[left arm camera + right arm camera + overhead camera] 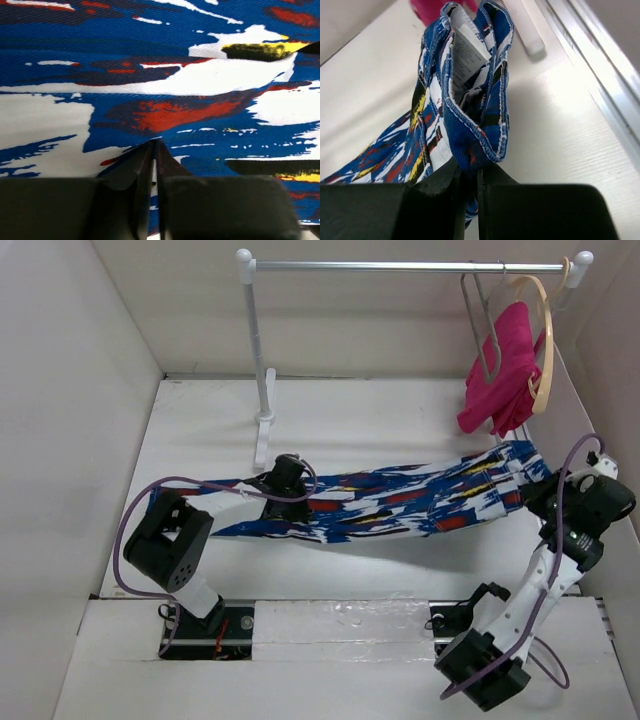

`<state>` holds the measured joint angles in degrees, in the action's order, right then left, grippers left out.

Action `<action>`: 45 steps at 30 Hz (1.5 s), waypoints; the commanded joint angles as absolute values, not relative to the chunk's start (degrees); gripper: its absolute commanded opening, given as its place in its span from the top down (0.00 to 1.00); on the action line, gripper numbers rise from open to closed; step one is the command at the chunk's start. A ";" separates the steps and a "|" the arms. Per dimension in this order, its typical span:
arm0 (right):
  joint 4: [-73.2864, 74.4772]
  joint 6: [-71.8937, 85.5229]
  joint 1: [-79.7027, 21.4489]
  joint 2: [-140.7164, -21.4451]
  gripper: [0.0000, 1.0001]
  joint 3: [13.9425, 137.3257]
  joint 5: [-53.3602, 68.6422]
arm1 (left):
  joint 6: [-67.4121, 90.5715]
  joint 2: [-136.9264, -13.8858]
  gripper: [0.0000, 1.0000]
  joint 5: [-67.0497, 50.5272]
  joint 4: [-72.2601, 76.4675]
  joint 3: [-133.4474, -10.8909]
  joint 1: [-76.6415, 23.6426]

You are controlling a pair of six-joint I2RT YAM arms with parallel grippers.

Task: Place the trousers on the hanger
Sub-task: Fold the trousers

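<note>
The trousers (400, 502), in a blue, white, red and black print, hang stretched between my two grippers above the table. My left gripper (283, 478) is shut on the leg part; in the left wrist view the fabric (165, 80) fills the frame and the jaws (155, 146) pinch a fold. My right gripper (538, 495) is shut on the waistband end (470, 125), with the label showing, jaws closed (470, 172). The thin grey wire hanger (482, 330) hangs from the rail at the back right, above the trousers' right end.
A white clothes rack has an upright pole (257, 350) at the back centre and a rail (400, 266) across the top. A pale wooden hanger (546, 335) with a magenta-pink garment (500, 375) hangs beside the wire hanger. White walls enclose the table (200, 420).
</note>
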<state>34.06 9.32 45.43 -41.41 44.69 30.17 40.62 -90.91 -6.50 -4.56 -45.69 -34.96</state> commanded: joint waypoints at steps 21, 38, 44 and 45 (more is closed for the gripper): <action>23.91 17.58 -3.56 -41.47 1.00 59.81 17.81 | 42.80 -95.08 1.00 -4.56 -0.44 -42.98 -50.80; 12.48 17.67 -29.97 -71.53 1.00 85.14 7.64 | 47.29 -91.98 1.00 2.78 -5.60 -54.25 -58.81; 10.64 17.58 -35.93 -78.92 1.00 91.40 9.23 | 42.54 -53.46 0.88 18.52 -19.20 -52.81 -46.89; 10.11 17.75 -37.08 -80.06 1.00 92.80 9.40 | 41.84 -51.35 0.87 19.24 -21.25 -56.82 -44.32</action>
<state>21.23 16.58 -33.21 -79.70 86.63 7.03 44.88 -59.96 9.34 -12.47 -50.72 -50.19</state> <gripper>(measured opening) 0.123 0.128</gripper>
